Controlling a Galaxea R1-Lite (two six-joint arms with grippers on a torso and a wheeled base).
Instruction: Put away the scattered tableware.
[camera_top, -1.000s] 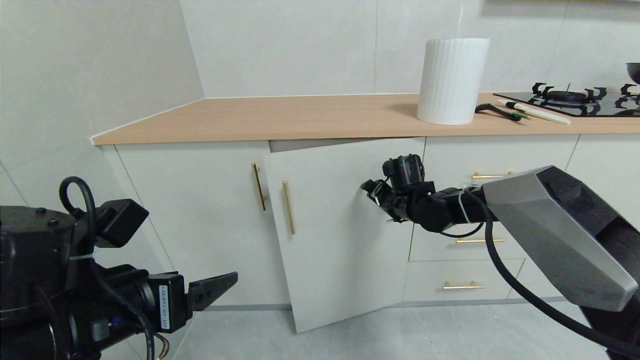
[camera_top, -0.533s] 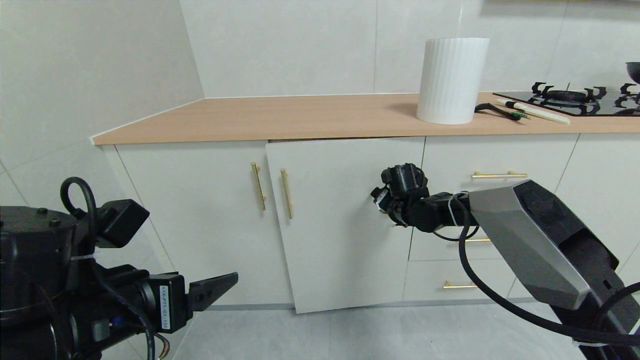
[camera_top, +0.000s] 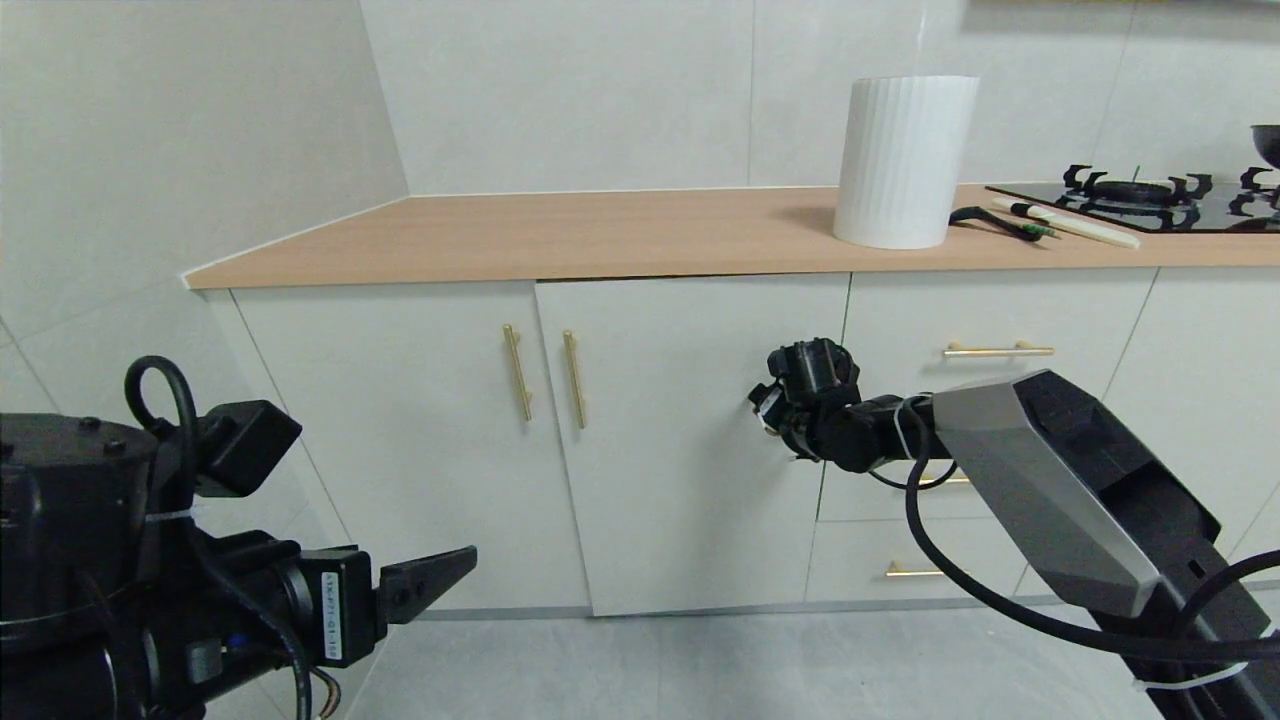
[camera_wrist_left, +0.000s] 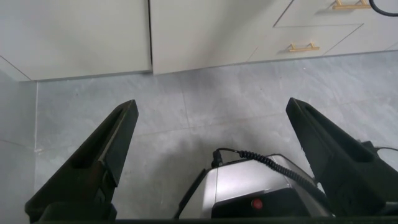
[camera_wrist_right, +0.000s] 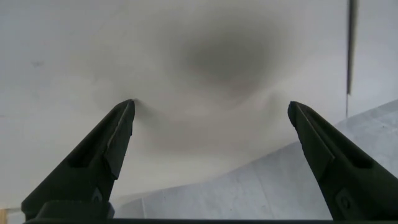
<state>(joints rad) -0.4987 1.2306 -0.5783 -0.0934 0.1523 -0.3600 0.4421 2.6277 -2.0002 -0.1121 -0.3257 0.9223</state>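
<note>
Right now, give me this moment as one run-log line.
right gripper: open, tips at cupboard door | door: slightly ajar | left gripper: open, low above floor | utensils: on counter

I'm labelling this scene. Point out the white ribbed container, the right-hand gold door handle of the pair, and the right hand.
White ribbed cylindrical container (camera_top: 905, 160): head view, middle of its side.
Right-hand gold bar door handle (camera_top: 574, 378): head view, mid-bar.
Right hand (camera_wrist_right: 211, 106): right wrist view, midway between its open fingertips.

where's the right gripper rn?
Head view, centre-right: the right gripper is open at the face of the nearly closed cabinet door, near the door's right edge and below the white canister.
</note>
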